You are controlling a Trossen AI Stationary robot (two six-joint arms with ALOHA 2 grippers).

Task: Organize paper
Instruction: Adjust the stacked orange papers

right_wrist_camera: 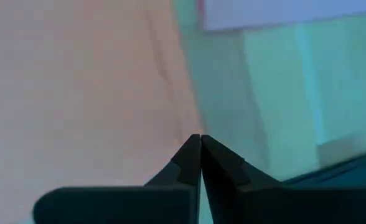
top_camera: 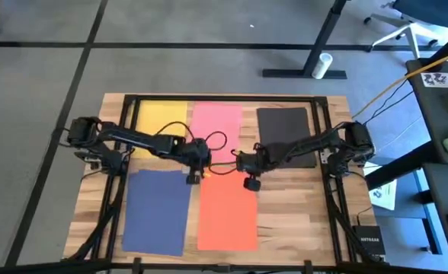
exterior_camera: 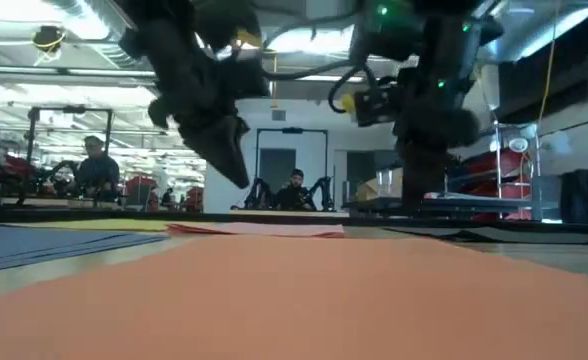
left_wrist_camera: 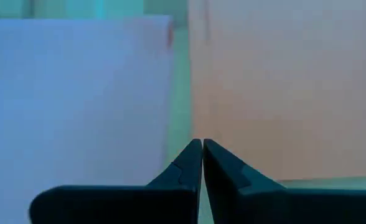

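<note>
Five stacks of paper lie flat on the wooden table: yellow [top_camera: 161, 118], pink [top_camera: 216, 122] and black [top_camera: 285, 133] along the far side, navy [top_camera: 157, 209] and orange [top_camera: 228, 213] along the near side. My left gripper [top_camera: 193, 176] is shut and hangs over the gap between the far corners of the navy stack [left_wrist_camera: 77, 93] and the orange stack [left_wrist_camera: 282, 87]. In the low view its tip [exterior_camera: 236, 178] is above the table. My right gripper [top_camera: 248, 181] is shut, over the far right corner of the orange stack [right_wrist_camera: 77, 93].
A black frame [top_camera: 224, 97] runs around the table top, with arm bases at the left [top_camera: 87, 137] and right [top_camera: 353, 141] edges. Cables [top_camera: 216, 141] loop over the pink stack. Bare wood [top_camera: 300, 213] lies right of the orange stack. People sit in the room behind [exterior_camera: 94, 165].
</note>
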